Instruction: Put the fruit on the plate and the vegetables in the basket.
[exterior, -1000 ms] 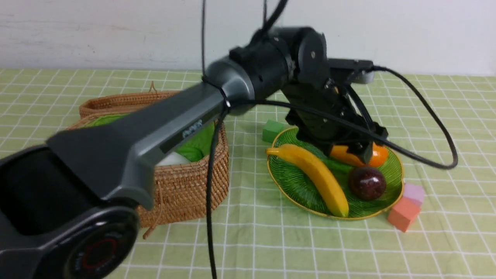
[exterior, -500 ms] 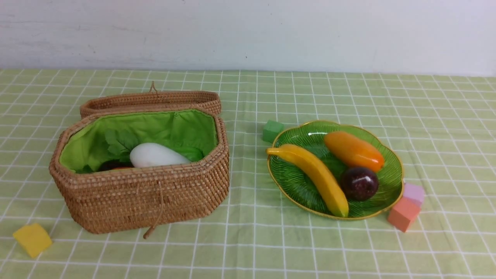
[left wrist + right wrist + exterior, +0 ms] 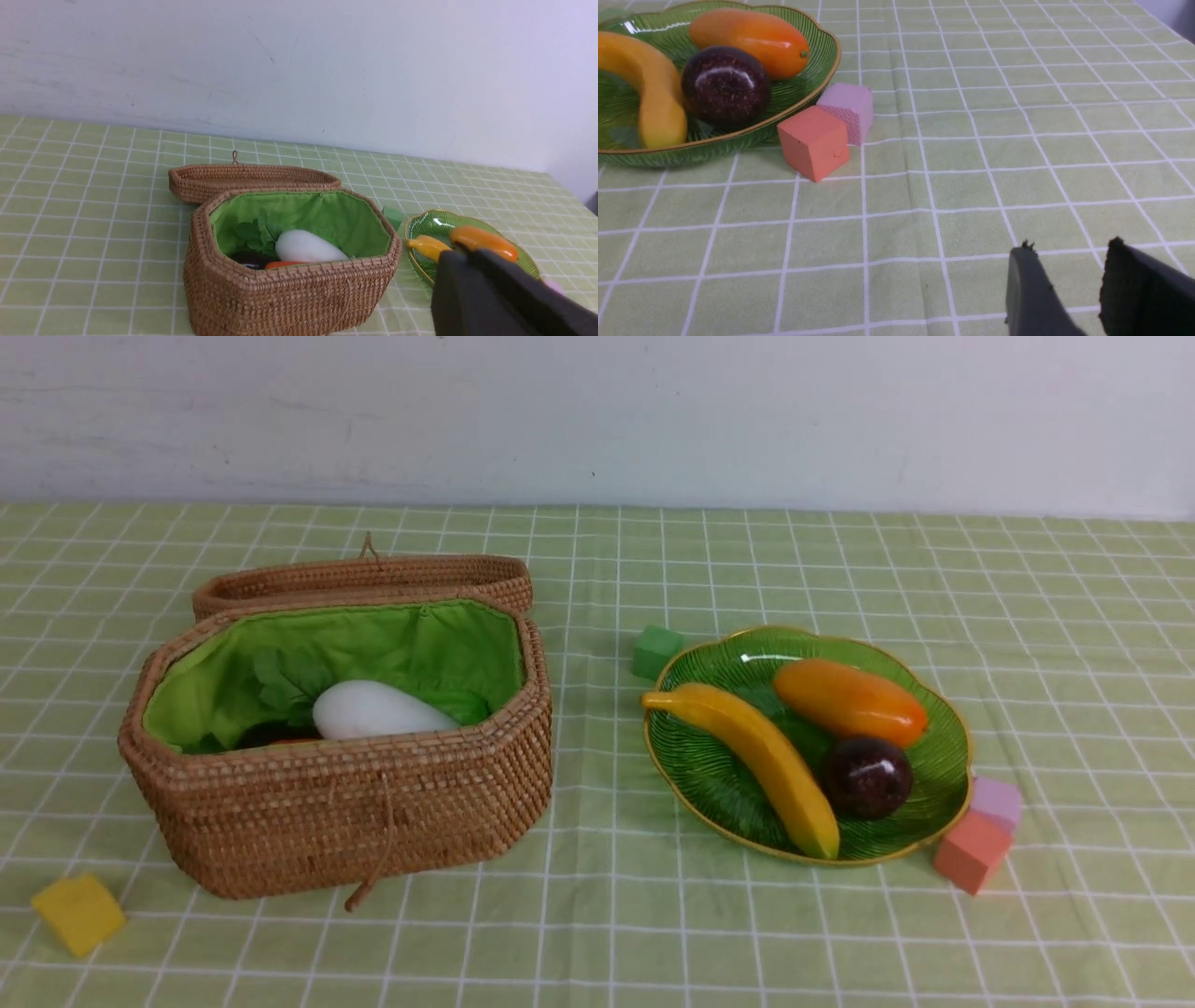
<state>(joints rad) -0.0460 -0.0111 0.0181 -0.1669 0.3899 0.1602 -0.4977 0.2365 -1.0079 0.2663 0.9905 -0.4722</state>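
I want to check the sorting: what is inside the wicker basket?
Inside the basket: a white radish with green leaves, a dark eggplant and an orange carrot, both mostly hidden by the front wall.

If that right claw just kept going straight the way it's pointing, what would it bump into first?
Probably only the bare tablecloth. The right gripper, jaws apart and empty, points over open cloth; the orange cube, pink cube and plate sit off to one side. Depth is hard to judge.
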